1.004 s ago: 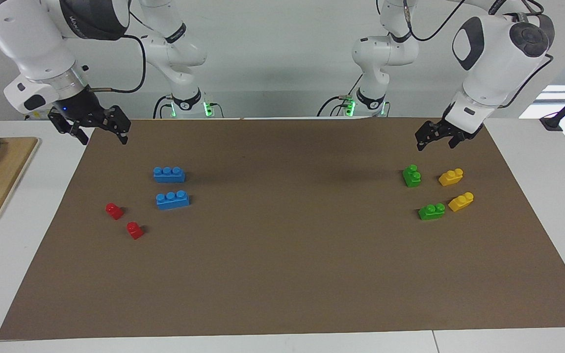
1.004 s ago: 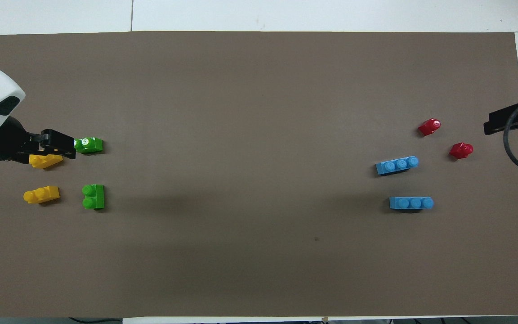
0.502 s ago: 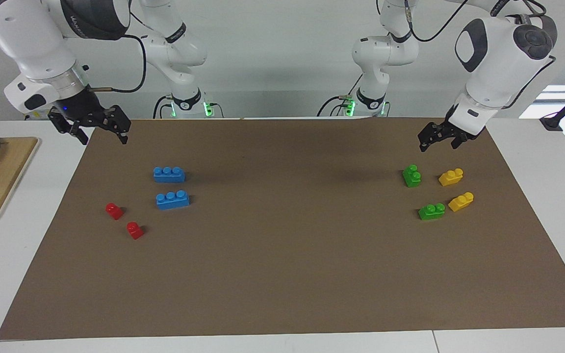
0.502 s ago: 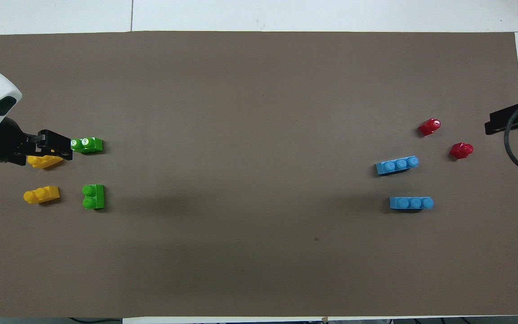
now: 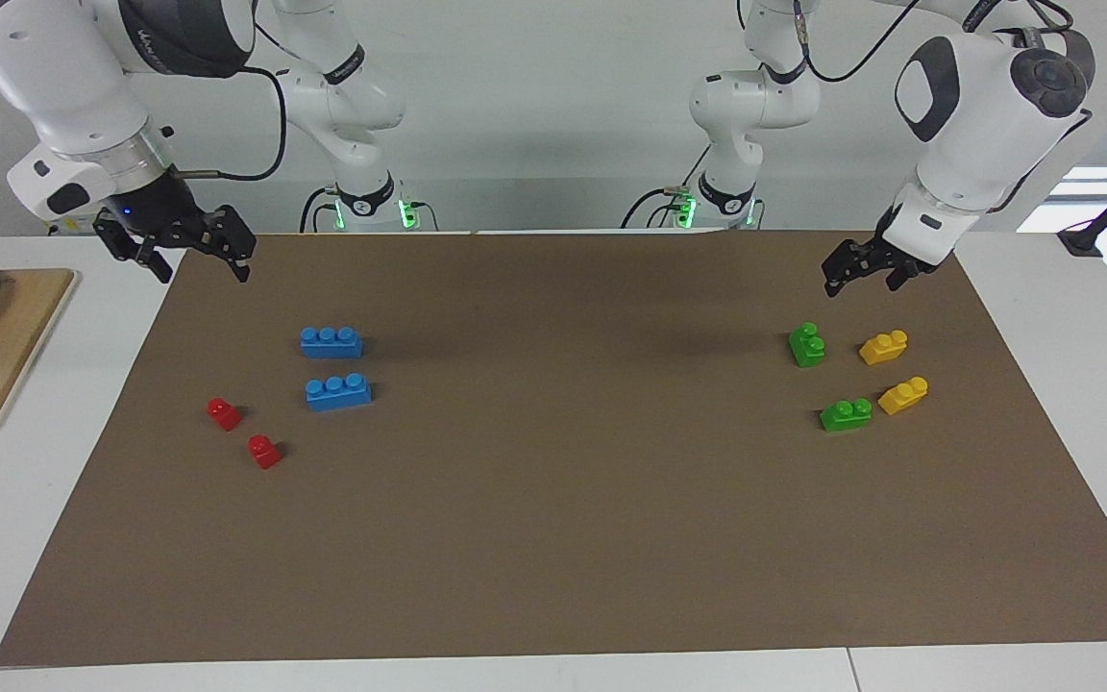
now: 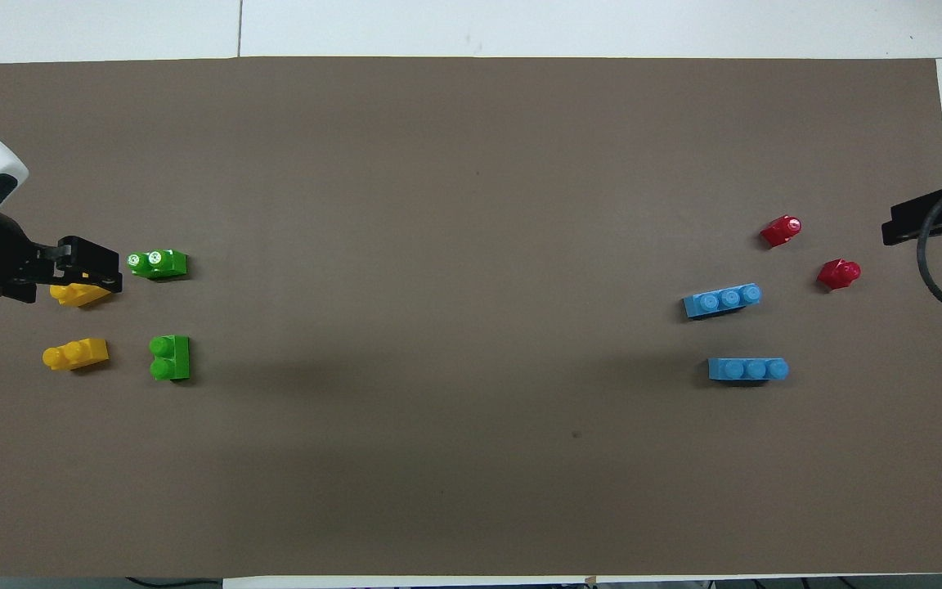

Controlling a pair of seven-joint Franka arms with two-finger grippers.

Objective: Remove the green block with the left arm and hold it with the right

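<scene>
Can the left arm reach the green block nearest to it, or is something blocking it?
Probably yes. The left end effector hangs open above the mat, and the green block lies bare with open space around it. The yellow brick beside it sits apart.

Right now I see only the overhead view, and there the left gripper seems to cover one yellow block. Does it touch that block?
Observer: No. In the facing view the left gripper hangs in the air over the mat. It touches neither that yellow block nor the green block beside it.
Operator: And the right gripper? I see only its tip.
Observer: The right gripper is open and empty, raised over the mat's corner at the right arm's end.
</scene>
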